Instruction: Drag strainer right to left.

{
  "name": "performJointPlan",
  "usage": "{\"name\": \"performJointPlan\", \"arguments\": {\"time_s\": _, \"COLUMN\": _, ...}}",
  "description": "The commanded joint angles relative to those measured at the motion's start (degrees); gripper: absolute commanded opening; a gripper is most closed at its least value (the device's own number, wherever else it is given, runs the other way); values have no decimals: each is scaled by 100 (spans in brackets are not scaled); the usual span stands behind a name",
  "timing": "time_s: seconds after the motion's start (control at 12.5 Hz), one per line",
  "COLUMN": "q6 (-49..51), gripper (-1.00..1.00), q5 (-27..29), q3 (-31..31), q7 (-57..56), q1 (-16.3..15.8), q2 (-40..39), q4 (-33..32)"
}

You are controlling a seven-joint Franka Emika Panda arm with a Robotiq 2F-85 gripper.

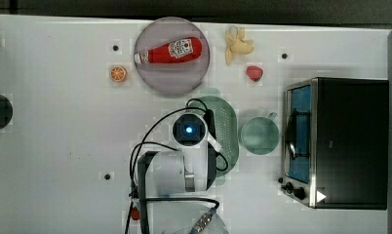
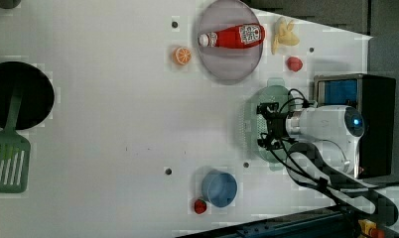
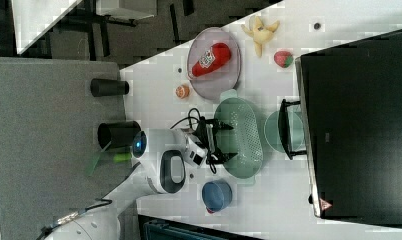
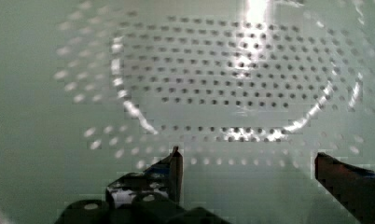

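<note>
hand: wide open, nothing held. In the wrist view both fingertips hang inside the strainer bowl with perforated floor between them. Can't tell if the tips touch the plastic.
hand placement: in the right view the black fingers reach in over the strainer's rim on the right view's left side; in the left view the hand sits over the basin's middle.
strainer: pale mint oval basin, rows of small holes down the middle. Sits flat on the white worktop, in the top view's right half, well off all worktop edges. Arm covers its side on the top view's left.
mug: round, green, just beside the strainer on the top view's right, between strainer and oven. Touching or not: can't tell.
oven: black box with glass door, at the worktop edge on the top view's right.
plate: round, grey, near the worktop edge at the top view's top, just beyond the strainer's end. Ketchup bottle lies on its side on it.
orange slice: near the plate, on the top view's left of it.
banana, strawberry: between plate and oven.
blue cup: upright, near the worktop edge at the left view's bottom, small red piece just beside it.
</note>
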State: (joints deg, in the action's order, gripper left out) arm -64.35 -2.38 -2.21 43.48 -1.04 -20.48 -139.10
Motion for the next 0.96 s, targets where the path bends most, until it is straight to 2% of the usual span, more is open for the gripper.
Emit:
{"name": "performJointPlan", "arguments": {"time_s": 0.08, "q6": 19, "gripper": 100, "q5": 17, "q3": -49, "q7": 415, "q1": -124, "q2": -41, "q4": 71}}
{"name": "performJointPlan", "arguments": {"time_s": 0.24, "q6": 29, "gripper": 100, "q5": 148, "q3": -108, "q7": 414, "q1": -219, "q2": -75, "q4": 92}}
{"name": "performJointPlan", "arguments": {"time_s": 0.72, "q6": 60, "gripper": 100, "q5": 1060, "q3": -511, "q7": 415, "q1": -588, "q2": -135, "q4": 163}}
{"name": "performJointPlan", "arguments": {"time_s": 0.96, "q6": 150, "gripper": 100, "q5": 1190, "q3": -677, "q7": 904, "q1": -891, "q2": -157, "q4": 298}}
